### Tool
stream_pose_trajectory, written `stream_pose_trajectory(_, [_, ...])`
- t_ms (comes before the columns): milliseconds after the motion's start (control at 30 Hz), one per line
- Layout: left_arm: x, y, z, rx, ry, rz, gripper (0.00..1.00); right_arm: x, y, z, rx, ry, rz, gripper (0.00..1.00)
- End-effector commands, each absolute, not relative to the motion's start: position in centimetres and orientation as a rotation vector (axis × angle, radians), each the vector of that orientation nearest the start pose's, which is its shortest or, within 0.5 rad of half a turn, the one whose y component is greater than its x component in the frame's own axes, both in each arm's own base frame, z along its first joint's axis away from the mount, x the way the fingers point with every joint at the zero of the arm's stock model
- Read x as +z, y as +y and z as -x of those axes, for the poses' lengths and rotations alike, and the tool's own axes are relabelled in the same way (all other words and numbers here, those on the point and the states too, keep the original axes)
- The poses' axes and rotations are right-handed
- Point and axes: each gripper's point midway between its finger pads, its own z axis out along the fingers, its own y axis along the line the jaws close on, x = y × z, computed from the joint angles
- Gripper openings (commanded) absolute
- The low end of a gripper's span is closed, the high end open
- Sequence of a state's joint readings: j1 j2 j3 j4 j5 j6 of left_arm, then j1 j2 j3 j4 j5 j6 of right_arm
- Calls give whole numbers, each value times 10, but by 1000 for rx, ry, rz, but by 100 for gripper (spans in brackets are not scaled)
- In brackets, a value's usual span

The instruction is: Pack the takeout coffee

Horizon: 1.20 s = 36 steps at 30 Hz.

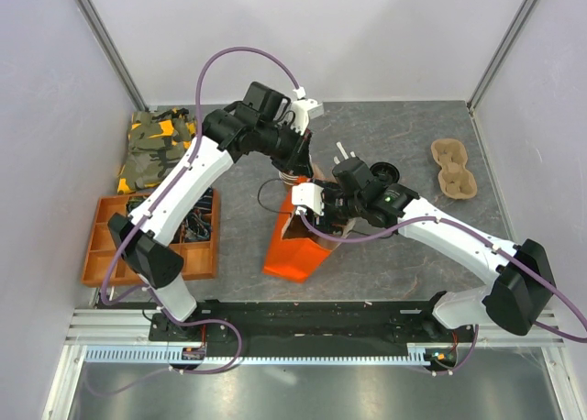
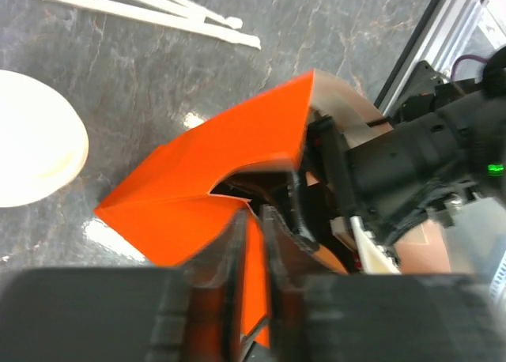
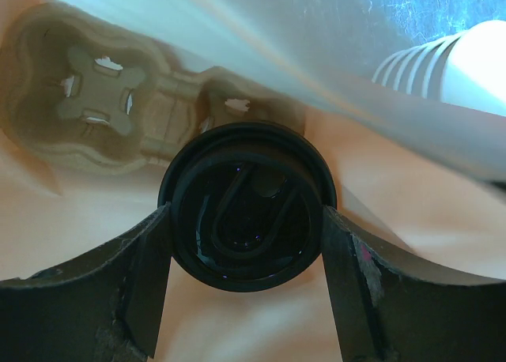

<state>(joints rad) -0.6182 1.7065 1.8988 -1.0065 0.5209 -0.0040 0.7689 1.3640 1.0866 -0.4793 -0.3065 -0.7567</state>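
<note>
R gripper (image 3: 245, 220) clamps takeout coffee (image 3: 247, 196) by lid inside orange bag (image 2: 205, 172); L gripper (image 2: 254, 220) pinches bag rim. If rim slips, wall may fold & cup misses carrier (image 3: 95, 93).

The grey marbled desk (image 1: 367, 264) carries an orange tray (image 1: 151, 241) at its near left, split into compartments holding small dark mixed items too small to tell apart. Beyond it, at the far left, lies a camouflage-patterned bundle (image 1: 156, 149). At the far right, well apart from both, sits a brown pulp cup carrier (image 1: 454, 170). A loose black lid (image 1: 385, 172) lies near the middle. Long white sticks (image 2: 158, 14) lie together flat on the desk, near a round white thing (image 2: 32, 137).
</note>
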Motion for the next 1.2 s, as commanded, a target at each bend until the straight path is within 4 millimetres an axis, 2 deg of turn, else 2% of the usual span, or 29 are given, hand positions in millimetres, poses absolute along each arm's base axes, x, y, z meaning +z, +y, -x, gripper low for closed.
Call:
stream_pose_trajectory(0, [280, -292, -273, -856, 2251, -995, 4, 191, 288, -258, 372, 1510, 1673, 49])
stream_pose_trajectory(100, [274, -289, -268, -882, 2245, -973, 2, 192, 286, -253, 388, 1532, 1676, 49])
stream_pose_trajectory(133, [282, -287, -262, -897, 2233, -938, 2, 193, 285, -251, 397, 1535, 1682, 49])
stream_pose_trajectory(200, [277, -289, -256, -945, 2213, -922, 2, 195, 284, -248, 404, 1529, 1688, 49])
stream_pose_trajectory(233, [290, -287, -251, -960, 2158, -907, 2, 195, 283, -245, 416, 1532, 1699, 49])
stream_pose_trajectory(267, [287, -291, -246, -1010, 2135, -915, 2, 196, 282, -243, 422, 1527, 1707, 49])
stream_pose_trajectory(333, [293, -291, -236, -1061, 2095, -902, 2, 199, 281, -240, 430, 1523, 1716, 49])
stream_pose_trajectory(367, [289, -288, -221, -1113, 2087, -916, 2, 202, 283, -238, 458, 1510, 1718, 49])
stream_pose_trajectory(433, [288, -288, -217, -1131, 2043, -915, 2, 210, 284, -232, 498, 1493, 1728, 49])
stream_pose_trajectory(467, [280, -283, -214, -1115, 2046, -903, 2, 211, 286, -228, 532, 1484, 1736, 49])
stream_pose_trajectory(533, [276, -283, -213, -1122, 2029, -893, 2, 213, 286, -222, 566, 1487, 1749, 49])
stream_pose_trajectory(567, [265, -281, -210, -1126, 2049, -887, 2, 210, 286, -222, 577, 1501, 1756, 49])
stream_pose_trajectory(600, [267, -280, -208, -1133, 2037, -868, 2, 212, 287, -220, 598, 1500, 1761, 49])
stream_pose_trajectory(633, [259, -280, -209, -1130, 2042, -858, 2, 211, 287, -219, 610, 1504, 1767, 49])
stream_pose_trajectory(800, [251, -281, -210, -1116, 2049, -822, 2, 205, 290, -215, 650, 1536, 1776, 49])
stream_pose_trajectory(967, [257, -282, -205, -1119, 1998, -803, 2, 194, 294, -221, 564, 1608, 1766, 49])
stream_pose_trajectory(1167, [276, -269, -206, -1062, 1923, -738, 2, 192, 289, -216, 481, 1584, 1821, 49])
